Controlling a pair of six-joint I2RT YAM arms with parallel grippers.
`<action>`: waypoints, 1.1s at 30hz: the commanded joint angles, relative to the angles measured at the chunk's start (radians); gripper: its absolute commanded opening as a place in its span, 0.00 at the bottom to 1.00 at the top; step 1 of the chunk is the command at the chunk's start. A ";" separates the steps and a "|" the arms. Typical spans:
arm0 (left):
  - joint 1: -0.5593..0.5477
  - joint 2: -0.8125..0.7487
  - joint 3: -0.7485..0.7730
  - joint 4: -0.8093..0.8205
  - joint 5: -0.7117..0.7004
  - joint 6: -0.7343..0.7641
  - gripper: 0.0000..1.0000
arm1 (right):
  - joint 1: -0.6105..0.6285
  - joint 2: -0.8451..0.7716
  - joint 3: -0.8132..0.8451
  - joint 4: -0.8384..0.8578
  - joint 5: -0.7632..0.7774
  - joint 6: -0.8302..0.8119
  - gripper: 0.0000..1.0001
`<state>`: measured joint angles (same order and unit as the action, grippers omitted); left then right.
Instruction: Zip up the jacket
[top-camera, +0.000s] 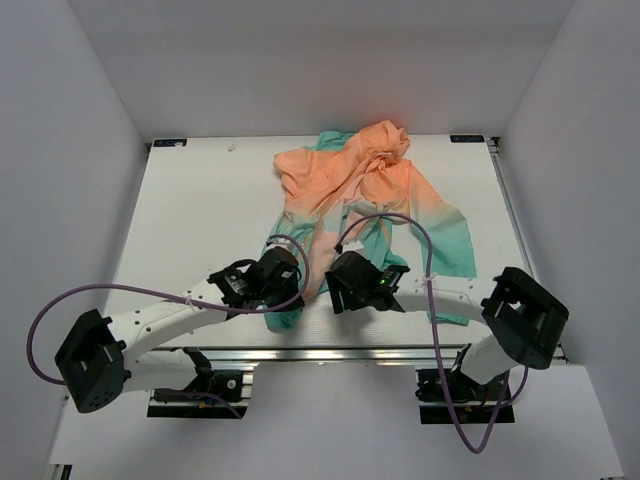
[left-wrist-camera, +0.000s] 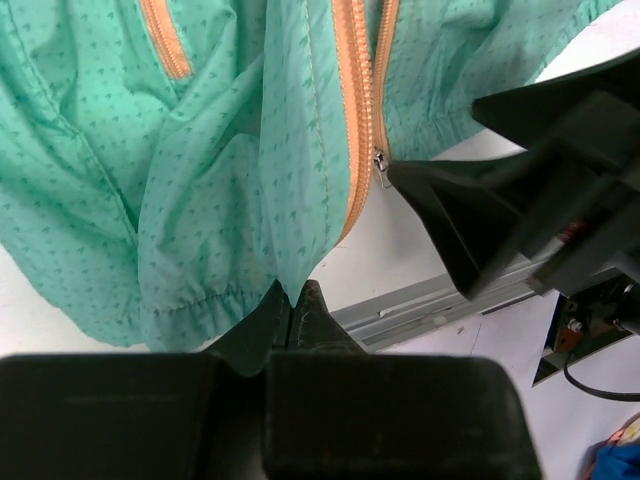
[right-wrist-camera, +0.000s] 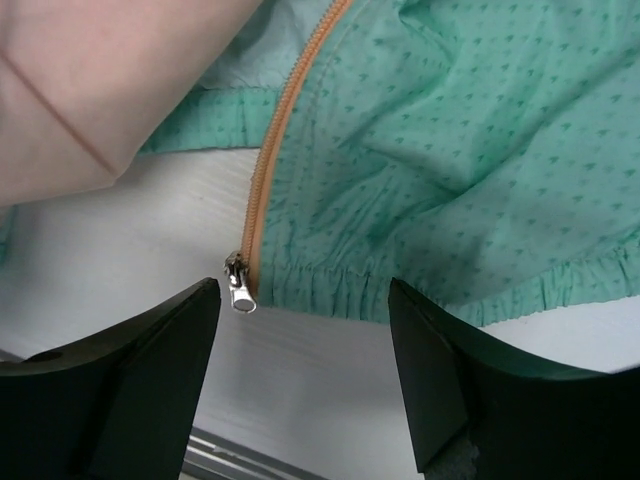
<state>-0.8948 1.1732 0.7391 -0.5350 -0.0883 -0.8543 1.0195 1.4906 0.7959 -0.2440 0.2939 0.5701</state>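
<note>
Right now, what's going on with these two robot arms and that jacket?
The robot is working at the near hem of an orange-and-teal jacket on the table. The left hand is shut on the teal hem beside the zipper. The right hand is open just short of the metal zipper slider, not gripping it. The slider sits at the hem, so zipping has not started.

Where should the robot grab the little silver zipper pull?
Pinch the pull where it sticks out past the jacket hem, over the table. Come from the near edge: the right gripper faces it there, fingers open.
</note>
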 joint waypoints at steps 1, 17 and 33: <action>0.002 -0.033 -0.017 0.047 0.019 0.014 0.00 | 0.004 0.031 0.025 0.049 0.054 0.033 0.72; 0.004 0.046 -0.027 0.107 0.125 0.086 0.01 | 0.004 0.059 -0.089 0.002 0.079 0.194 0.14; 0.004 0.229 0.013 0.090 0.188 0.113 0.55 | 0.004 -0.072 -0.149 0.031 0.048 0.186 0.00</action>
<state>-0.8936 1.3945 0.7162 -0.4435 0.0830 -0.7528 1.0176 1.4311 0.6636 -0.2016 0.3599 0.7521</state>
